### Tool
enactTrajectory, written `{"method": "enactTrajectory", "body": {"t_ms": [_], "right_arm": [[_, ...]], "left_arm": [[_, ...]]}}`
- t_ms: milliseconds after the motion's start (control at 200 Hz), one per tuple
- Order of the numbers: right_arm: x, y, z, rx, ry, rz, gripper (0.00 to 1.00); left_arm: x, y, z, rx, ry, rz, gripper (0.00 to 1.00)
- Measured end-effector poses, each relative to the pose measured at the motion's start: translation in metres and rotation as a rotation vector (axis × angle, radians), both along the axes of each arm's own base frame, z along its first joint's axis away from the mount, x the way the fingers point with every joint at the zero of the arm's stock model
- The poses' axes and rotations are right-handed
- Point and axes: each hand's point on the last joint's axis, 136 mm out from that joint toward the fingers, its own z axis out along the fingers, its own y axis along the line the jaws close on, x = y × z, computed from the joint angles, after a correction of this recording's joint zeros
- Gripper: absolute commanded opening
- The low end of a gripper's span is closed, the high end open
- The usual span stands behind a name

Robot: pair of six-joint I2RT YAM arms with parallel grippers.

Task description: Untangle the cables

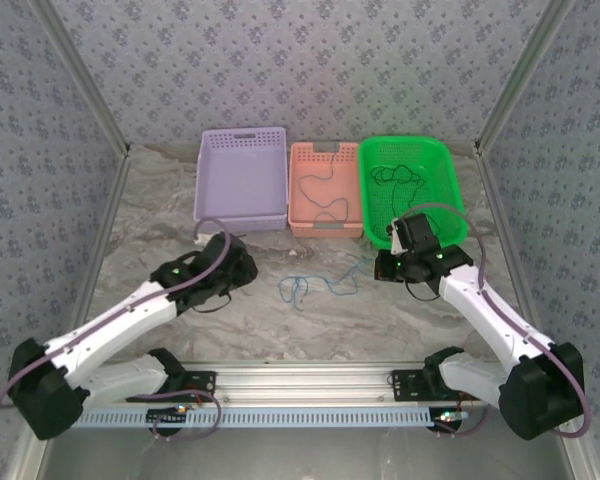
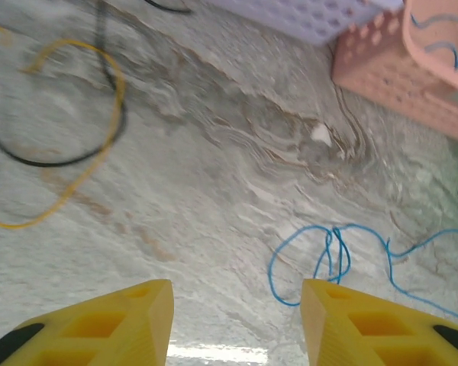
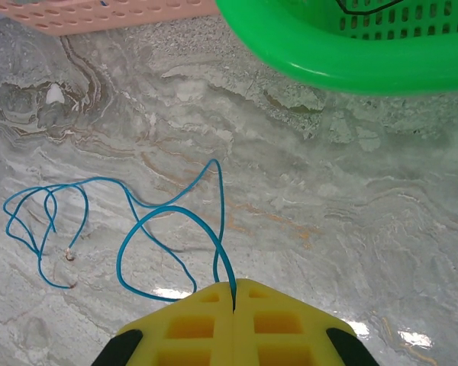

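I've got a marble-look table (image 1: 310, 335) w/ purple basket (image 1: 242, 219), pink basket (image 1: 325, 229), green basket (image 1: 378, 238) side by side at the back. A blue cable (image 1: 298, 290) lies loose mid-table; yellow cable (image 2: 118, 114) & black cable (image 2: 30, 158) lie further L.

Your left end effector (image 2: 235, 305) gapes just short of the blue cable (image 2: 332, 255). A yellow wire (image 2: 114, 114) and black wire (image 2: 30, 160) loop left of that cable.

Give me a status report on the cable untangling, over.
Right gripper shut on blue cable. Left gripper open, high over table beside its loops. Yellow strand and black strand loose nearby, not crossing it.
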Motion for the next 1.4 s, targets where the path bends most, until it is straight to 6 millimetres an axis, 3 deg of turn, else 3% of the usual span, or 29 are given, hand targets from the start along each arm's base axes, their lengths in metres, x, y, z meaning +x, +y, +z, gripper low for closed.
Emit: {"method": "enactTrajectory", "body": {"t_ms": [215,395,460,550,710,794,959,1134,1399], "right_arm": [[0.001,-0.003,0.002,-0.03,-0.021,-0.007,0.0],[0.001,-0.004,0.002,-0.041,-0.027,-0.012,0.0],[0.002,-0.006,0.002,-0.047,-0.03,-0.016,0.0],[0.003,-0.009,0.003,-0.061,-0.039,-0.028,0.0],[0.002,-0.017,0.004,-0.095,-0.047,-0.053,0.0],[0.002,-0.019,0.004,-0.1,-0.048,-0.058,0.0],[0.002,-0.019,0.004,-0.101,-0.048,-0.06,0.0],[0.002,-0.019,0.004,-0.101,-0.047,-0.06,0.0],[0.002,-0.019,0.003,-0.103,-0.043,-0.06,0.0]], "left_arm": [[-0.016,-0.05,-0.038,0.097,0.055,-0.111,0.33],[-0.022,-0.089,-0.045,0.147,0.05,-0.189,0.31],[-0.02,-0.096,-0.048,0.156,0.049,-0.194,0.35],[-0.019,-0.096,-0.056,0.173,0.058,-0.186,0.4],[-0.012,-0.09,-0.059,0.181,0.061,-0.154,0.37],[0.0,-0.076,-0.065,0.184,0.069,-0.113,0.29],[0.017,-0.051,-0.08,0.205,0.092,-0.1,0.3],[0.02,-0.063,-0.089,0.203,0.089,-0.234,0.4],[0.026,-0.078,-0.104,0.201,0.085,-0.381,0.41]]}}
